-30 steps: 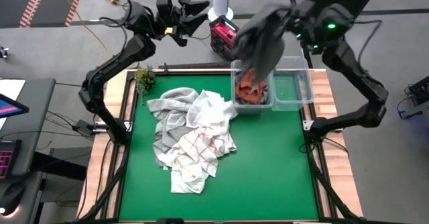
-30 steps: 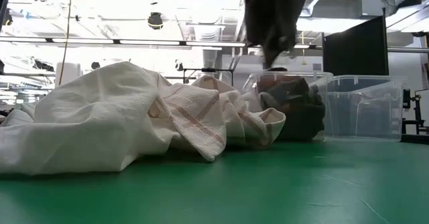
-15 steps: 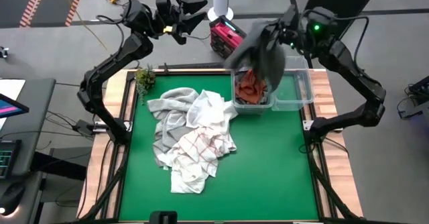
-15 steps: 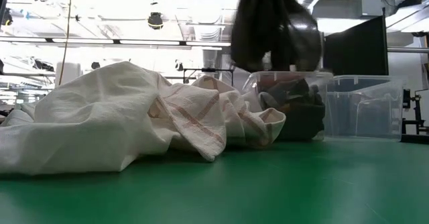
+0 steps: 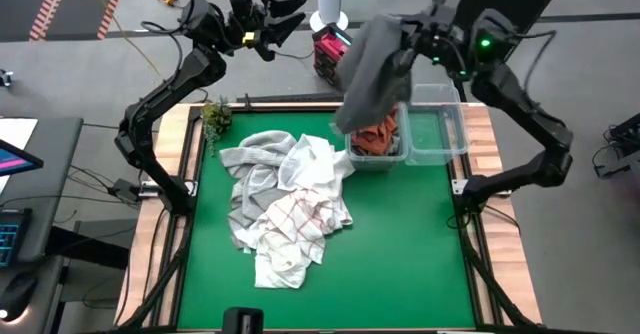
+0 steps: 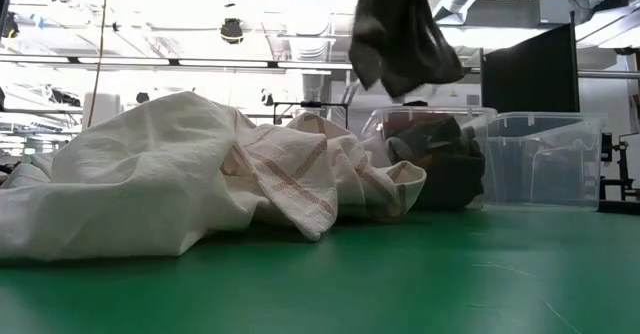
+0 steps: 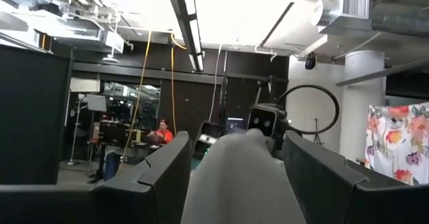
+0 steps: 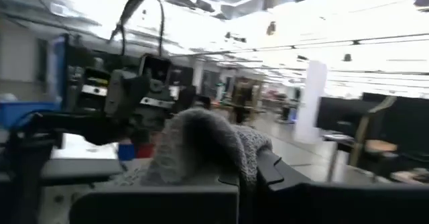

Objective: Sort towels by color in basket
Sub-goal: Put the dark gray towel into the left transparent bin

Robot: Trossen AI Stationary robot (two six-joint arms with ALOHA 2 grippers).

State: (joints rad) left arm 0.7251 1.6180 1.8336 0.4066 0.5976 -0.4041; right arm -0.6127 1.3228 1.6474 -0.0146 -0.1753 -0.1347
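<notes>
My right gripper is shut on a dark grey towel, which hangs high above the left of two clear bins at the table's far right. A rust-orange towel lies in that bin, with dark cloth beside it. A heap of white, light grey and red-checked towels rests on the green mat. My left gripper stands open and holds nothing, raised beyond the far left edge and pointing at the hanging towel. My right gripper pinches a bunched part of the dark grey towel's upper end between its two fingers, with cloth humped over the fingers. The fingers lie nearly level and point toward the table's left. The towel hangs slack below them, lifted clear of the bin.
The second clear bin stands right of the first, with nothing showing in it. A small green plant sits at the far left corner. A red device stands beyond the far edge. Bare green mat lies near and right of the heap.
My right gripper has shifted a little toward the table's left and turned, still shut on the dark grey towel. The towel has billowed out and swung leftward above the bin, staying clear of it.
</notes>
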